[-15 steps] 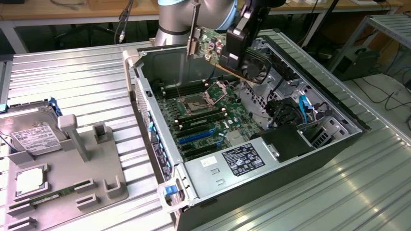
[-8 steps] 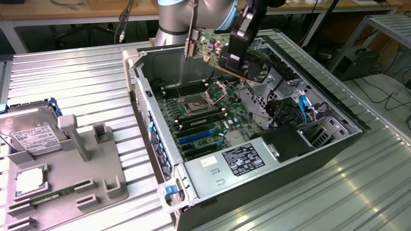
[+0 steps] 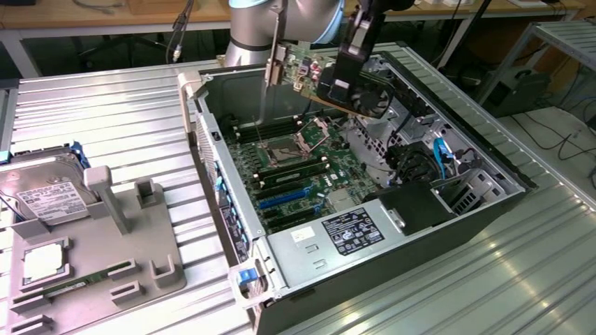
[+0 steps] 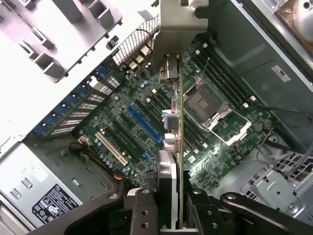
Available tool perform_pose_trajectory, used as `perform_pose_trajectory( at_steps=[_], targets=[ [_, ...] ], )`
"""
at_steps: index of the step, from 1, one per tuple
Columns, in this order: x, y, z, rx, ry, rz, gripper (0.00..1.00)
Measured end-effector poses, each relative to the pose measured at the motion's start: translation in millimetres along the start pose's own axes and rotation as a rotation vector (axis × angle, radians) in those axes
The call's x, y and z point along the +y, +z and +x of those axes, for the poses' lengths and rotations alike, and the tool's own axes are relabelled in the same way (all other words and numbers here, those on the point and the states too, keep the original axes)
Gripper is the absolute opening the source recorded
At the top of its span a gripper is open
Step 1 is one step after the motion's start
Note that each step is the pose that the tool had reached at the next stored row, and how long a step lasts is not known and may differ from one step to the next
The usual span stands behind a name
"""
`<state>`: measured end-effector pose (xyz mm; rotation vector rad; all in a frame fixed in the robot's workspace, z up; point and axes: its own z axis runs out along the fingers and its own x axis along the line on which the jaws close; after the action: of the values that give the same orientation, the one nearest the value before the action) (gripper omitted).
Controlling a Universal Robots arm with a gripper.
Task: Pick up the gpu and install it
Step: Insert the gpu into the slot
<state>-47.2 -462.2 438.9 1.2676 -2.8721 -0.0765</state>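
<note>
Above open PC case [image 3: 220, 162], over mobo [image 3: 300, 167]: gripper [image 4: 171, 211] clamped on gpu [image 3: 303, 74], card well clear of board

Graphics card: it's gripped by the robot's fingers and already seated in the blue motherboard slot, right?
No. The graphics card is gripped by the fingers but hangs above the motherboard, not yet seated in the blue slot; the exterior view shows it.
</note>
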Motion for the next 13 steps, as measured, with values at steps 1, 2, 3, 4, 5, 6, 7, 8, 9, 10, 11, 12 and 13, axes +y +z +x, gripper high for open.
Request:
perform_pose_trajectory(
  at_steps=[1,2,3,4,5,6,7,8,9,10,11,12,13],
  targets=[
    [0.0,0.0,0.0,0.0004,-0.012,-0.0003,0.28],
    [0.0,0.0,0.0,0.001,-0.023,-0.0005,0.28],
    [0.0,0.0,0.0,0.0014,-0.034,-0.0007,0.28],
    [0.0,0.0,0.0,0.002,-0.046,-0.001,0.28],
    [0.0,0.0,0.0,0.0023,-0.056,-0.0013,0.28],
    [0.0,0.0,0.0,0.0026,-0.069,-0.0017,0.28],
    [0.0,-0.1,0.0,0.003,-0.082,-0.0022,0.28],
    [0.0,0.0,0.0,0.0032,-0.094,-0.0027,0.28],
    [0.0,0.0,0.0,0.0036,-0.11,-0.0034,0.28],
    [0.0,0.0,0.0,0.0042,-0.132,-0.0041,0.28],
    [0.0,0.1,0.0,0.0046,-0.148,-0.0045,0.28],
    [0.0,0.0,0.0,0.0055,-0.169,-0.005,0.28],
    [0.0,0.0,0.0,0.006,-0.182,-0.0053,0.28]
  ],
)
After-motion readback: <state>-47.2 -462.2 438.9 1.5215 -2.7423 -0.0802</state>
